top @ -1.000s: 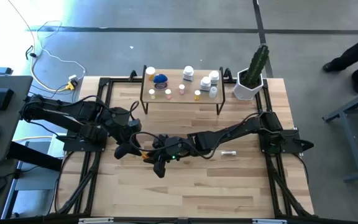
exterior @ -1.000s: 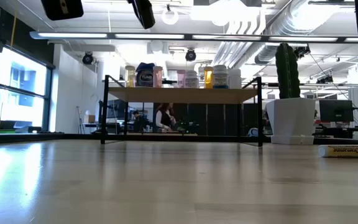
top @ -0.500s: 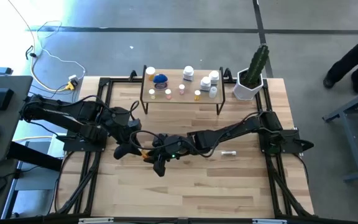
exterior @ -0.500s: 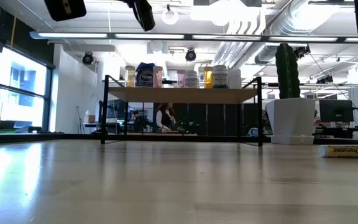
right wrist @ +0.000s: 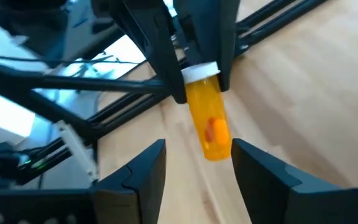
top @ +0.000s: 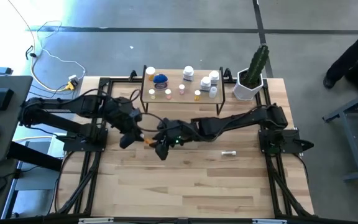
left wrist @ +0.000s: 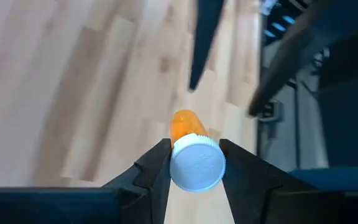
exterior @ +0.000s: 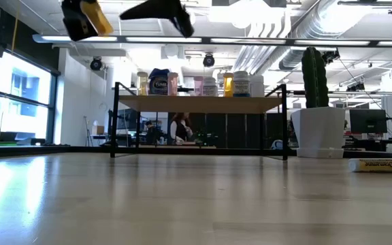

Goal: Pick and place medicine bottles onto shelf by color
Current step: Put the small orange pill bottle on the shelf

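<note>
A: From above, starting at the left of the frame, we see the left gripper (top: 137,133) just left of centre, above the bare wood of the table (top: 191,186). What does it carry?

B: An orange pill bottle (top: 146,140) with a white cap. The high view gives us only an orange speck there, but the left wrist view shows the bottle (left wrist: 191,152) cap-first, clamped at the cap between that arm's two fingers (left wrist: 156,168).

A: And the right gripper (top: 161,148), just to the right of it?

B: We see its jaws spread apart. In the right wrist view the bottle (right wrist: 207,118) hangs between the parted fingers (right wrist: 140,169) without touching them; the dark fingers of the other arm pinch its white cap.

A: The low view adds height: near the upper left we find the orange bottle (exterior: 99,18) well above the table, with a dark gripper just right of it at the top edge.

B: Moving right, at upper centre of the high view stands the shelf (top: 219,98), its board carrying white, orange and pink bottles and a blue-lidded jar (top: 160,79). The low view shows a blue-labelled container among them on that board.

A: Right of the shelf we see a cactus in a white pot (top: 251,85). Lower right of centre lies a small white tube (top: 229,153); only the low view shows its yellow label (exterior: 378,165).
</note>
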